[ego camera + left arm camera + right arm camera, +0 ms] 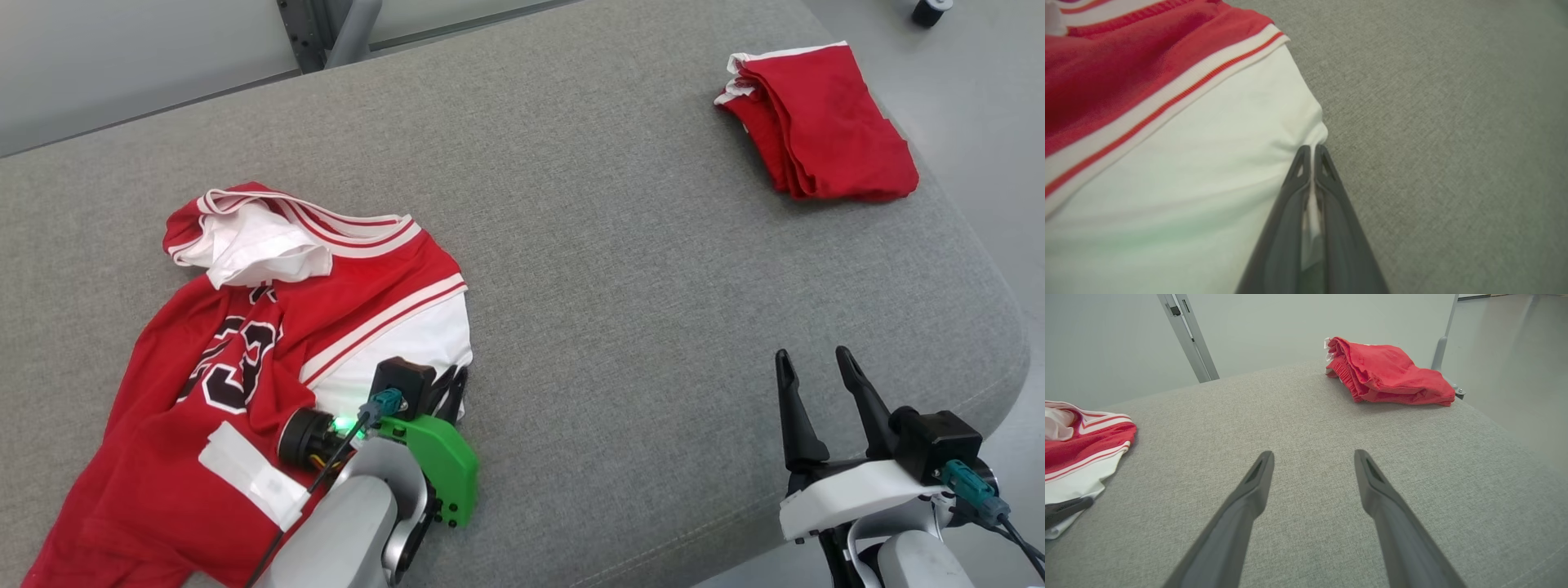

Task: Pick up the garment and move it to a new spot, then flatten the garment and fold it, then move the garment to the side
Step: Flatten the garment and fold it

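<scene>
A big grey cloth-covered table (612, 245) spreads across the frame. The crumpled red and white basketball shirt (245, 343) lies at the lower left. The left gripper (1312, 152) is pinched tight on the shirt's white edge. The right gripper (812, 355), at the lower right, is wide open and holds nothing. This looks like the flattening step. Next, the shirt likely needs spreading out flatter where it lies.

Wide padded platform covered in grey woven fabric (620, 269), rounded at its near right corner, evenly lit with soft shadows. Behind it is a plain pale grey-green wall (1290, 330) with a slanted grey metal upright (1188, 339) before it, and a slimmer grey metal post (1440, 351) at the platform's far right edge. Smooth, faintly glossy pale grey floor (1515, 375), with a small black round object (931, 10) on it.
</scene>
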Available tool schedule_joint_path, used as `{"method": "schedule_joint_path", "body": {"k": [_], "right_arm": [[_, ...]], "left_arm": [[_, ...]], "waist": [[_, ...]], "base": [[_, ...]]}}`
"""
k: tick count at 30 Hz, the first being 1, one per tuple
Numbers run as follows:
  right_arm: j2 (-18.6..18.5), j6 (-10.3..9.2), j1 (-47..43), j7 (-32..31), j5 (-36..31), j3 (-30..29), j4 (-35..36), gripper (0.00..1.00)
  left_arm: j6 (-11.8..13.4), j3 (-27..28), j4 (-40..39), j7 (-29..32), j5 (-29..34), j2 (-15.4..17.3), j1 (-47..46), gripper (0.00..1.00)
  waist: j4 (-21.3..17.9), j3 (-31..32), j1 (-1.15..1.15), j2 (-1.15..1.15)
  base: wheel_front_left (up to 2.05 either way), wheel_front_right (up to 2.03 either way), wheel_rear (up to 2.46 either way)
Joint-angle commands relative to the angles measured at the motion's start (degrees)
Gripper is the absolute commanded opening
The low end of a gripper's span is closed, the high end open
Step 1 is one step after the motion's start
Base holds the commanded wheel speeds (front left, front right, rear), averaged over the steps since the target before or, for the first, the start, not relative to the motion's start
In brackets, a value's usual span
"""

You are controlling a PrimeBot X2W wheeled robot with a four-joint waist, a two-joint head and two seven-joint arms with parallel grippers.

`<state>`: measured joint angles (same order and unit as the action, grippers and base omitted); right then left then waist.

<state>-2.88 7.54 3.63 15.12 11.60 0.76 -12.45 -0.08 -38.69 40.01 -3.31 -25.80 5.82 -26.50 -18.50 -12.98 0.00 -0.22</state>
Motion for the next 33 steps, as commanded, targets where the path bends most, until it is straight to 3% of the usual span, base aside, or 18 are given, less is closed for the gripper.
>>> {"method": "schedule_joint_path", "body": {"k": [1,12,18,19,21,22,29,33], "right_arm": [[-0.02,-0.11,0.28,0.03,0.41,0.23,-0.07,1.0],[-0.03,-0.1,1.22,0.03,0.23,2.57,-0.74,1.0],[-0.02,-0.1,1.45,0.03,0.66,2.11,-1.83,1.0],[-0.01,-0.11,1.5,0.03,0.77,2.23,-2.01,1.0],[-0.03,-0.11,1.71,0.03,0.99,2.08,-2.2,1.0],[-0.06,-0.11,1.63,0.03,1.03,1.74,-2.28,1.0],[-0.06,-0.11,0.62,0.03,-0.25,-0.24,-1.71,1.0],[-0.05,-0.11,0.31,0.03,-1.65,-1.95,0.62,1.0]], "left_arm": [[-0.48,-0.1,0.64,-0.56,-0.46,-0.5,-1.38,0.0],[0.42,-0.05,1.04,-6.66,-2.79,-2.7,-11.28,0.0],[1.64,-4.39,-0.9,-8.78,-9.96,-2.87,-13.09,0.0],[1.88,-5.42,-1.09,-8.87,-11.32,-2.85,-12.85,0.04],[2.34,-7.78,-1.13,-8.86,-12.87,-2.83,-12.65,0.87],[2.28,-8.61,-1.53,-8.75,-14.3,-2.84,-12.37,1.0],[3.35,-12.75,-6.21,-10.93,-14.79,-2.73,-11.26,1.0],[5.79,-11.24,-11.57,-11.72,-12.76,0.4,-8.38,1.0]], "waist": [[-0.03,0.26,0.0,0.22],[-2.37,0.47,0.0,0.22],[-3.3,-0.64,0.0,0.22],[-3.34,-0.78,0.0,0.22],[-3.19,-1.0,0.0,0.22],[-2.92,-1.01,0.0,0.22],[0.97,1.12,0.0,0.22],[3.94,3.34,0.0,0.22]], "base": [[0.0,0.0,0.0],[0.0,0.0,0.0],[0.0,0.0,0.0],[0.0,0.0,0.0],[0.0,0.0,0.0],[0.0,0.0,0.0],[0.0,0.0,0.0],[0.0,0.0,0.0]]}}
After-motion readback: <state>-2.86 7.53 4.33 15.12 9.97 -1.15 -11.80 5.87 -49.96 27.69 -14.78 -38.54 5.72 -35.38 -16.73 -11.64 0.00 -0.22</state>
